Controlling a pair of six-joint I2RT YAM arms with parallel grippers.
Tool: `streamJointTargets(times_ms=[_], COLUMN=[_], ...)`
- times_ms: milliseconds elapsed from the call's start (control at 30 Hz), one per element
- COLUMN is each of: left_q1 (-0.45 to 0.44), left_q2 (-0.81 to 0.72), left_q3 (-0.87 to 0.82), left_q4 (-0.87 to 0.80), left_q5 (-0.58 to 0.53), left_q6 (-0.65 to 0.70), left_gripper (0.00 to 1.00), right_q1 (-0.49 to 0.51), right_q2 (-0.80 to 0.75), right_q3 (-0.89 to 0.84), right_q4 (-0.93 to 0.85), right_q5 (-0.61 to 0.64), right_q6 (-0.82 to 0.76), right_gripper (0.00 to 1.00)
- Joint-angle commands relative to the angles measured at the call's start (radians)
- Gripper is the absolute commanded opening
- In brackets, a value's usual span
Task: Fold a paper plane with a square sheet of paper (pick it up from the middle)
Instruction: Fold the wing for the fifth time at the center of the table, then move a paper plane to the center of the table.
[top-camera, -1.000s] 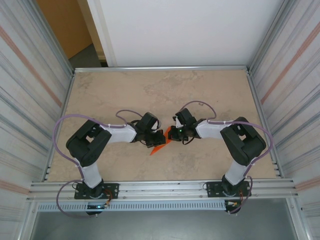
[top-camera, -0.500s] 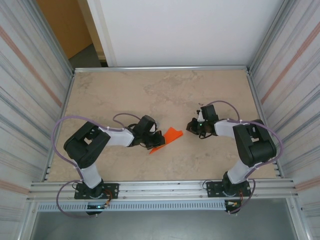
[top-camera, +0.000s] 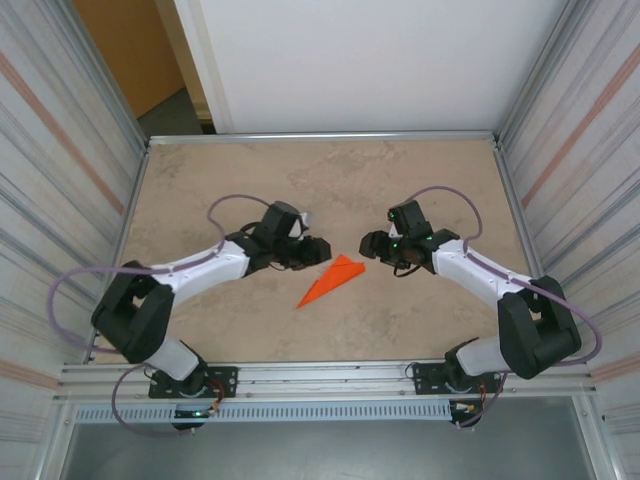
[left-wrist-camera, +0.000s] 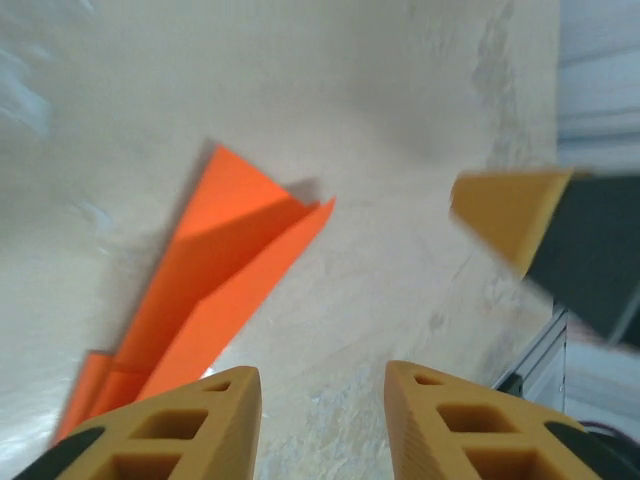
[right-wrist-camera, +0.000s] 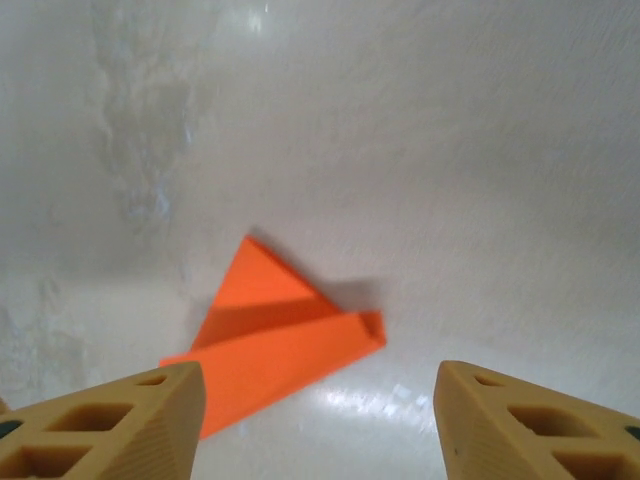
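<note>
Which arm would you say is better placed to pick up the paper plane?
Likely right: the paper plane lies ahead between the right fingers, but off to one side of the left fingers.

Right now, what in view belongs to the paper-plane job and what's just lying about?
Job:
- narrow orange folded paper plane, lying flat, held by neither gripper
- left gripper, open
- right gripper, open

Just there:
- beige marbled tabletop
- aluminium frame rail at the near edge
- purple arm cables
</note>
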Motion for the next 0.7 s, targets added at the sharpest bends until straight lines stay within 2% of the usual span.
streamJointTargets(times_ms=[0, 133, 200, 333, 367, 500, 667], left_q1=[0.073, 0.166, 0.204, 0.243, 0.248, 0.262, 0.269], left_q2=[-0.076, -0.173, -0.224, -0.311, -0.333, -0.402, -0.451], left_q3=[-0.084, -0.206, -0.255, -0.319, -0.332, -0.366, -0.384], left_q4=[-0.1, -0.105, -0.119, -0.161, -0.169, -0.199, -0.234], left_q5=[-0.073, -0.119, -0.146, -0.201, -0.212, -0.242, -0.261], left_q6=[0.042, 0.046, 0.06, 0.093, 0.103, 0.134, 0.166], left_gripper=[0.42, 0.53, 0.63, 0.77, 0.8, 0.86, 0.94], right_q1=[0.077, 0.177, 0.244, 0.344, 0.362, 0.399, 0.41], right_q2=[0.016, 0.1, 0.149, 0.264, 0.289, 0.379, 0.483], right_q3=[0.077, 0.158, 0.204, 0.329, 0.358, 0.427, 0.514], right_q4=[-0.203, -0.263, -0.279, -0.362, -0.383, -0.417, -0.49], right_q5=[0.097, 0.148, 0.191, 0.296, 0.323, 0.374, 0.405], right_q6=[0.085, 0.192, 0.255, 0.361, 0.389, 0.451, 0.528], right_gripper=[0.65, 0.66, 0.67, 0.69, 0.72, 0.8, 0.81])
